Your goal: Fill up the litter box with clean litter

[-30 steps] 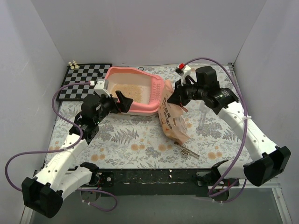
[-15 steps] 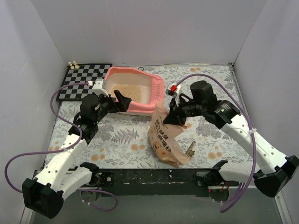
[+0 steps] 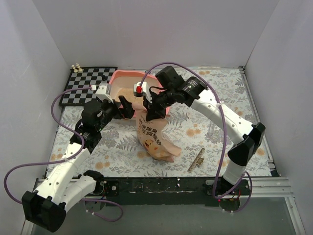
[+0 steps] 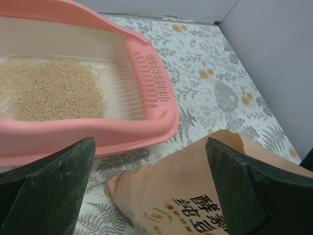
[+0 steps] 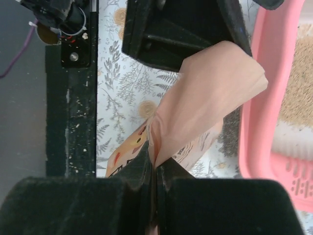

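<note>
Looking down from the top view, the right gripper (image 3: 149,113) is clenched on the upper end of the bag (image 3: 152,139), just below the near rim of the litter box (image 3: 119,75) at upper centre. The bag's long axis runs from that pinch down toward lower centre, and its bottom appears to rest on the floral mat (image 3: 122,147). The clean litter (image 3: 126,91) in the box lies above and left of the pinch, partly hidden by the right arm. The left gripper (image 3: 128,105) stands spread wide, holding nothing, just left of the bag and close to the box's near wall. From the left wrist, the box fills the upper left, with litter covering only part of its floor. The bag's top pokes up at lower right, and a translucent scoop (image 4: 226,97) lies on the mat at right. From the right wrist, the fingers meet on a fold of the bag at lower centre, with the pink rim at the right edge. Judging by this, the right arm is the one placed to tip the bag, and the bag's mouth must go up and over that rim.
</note>
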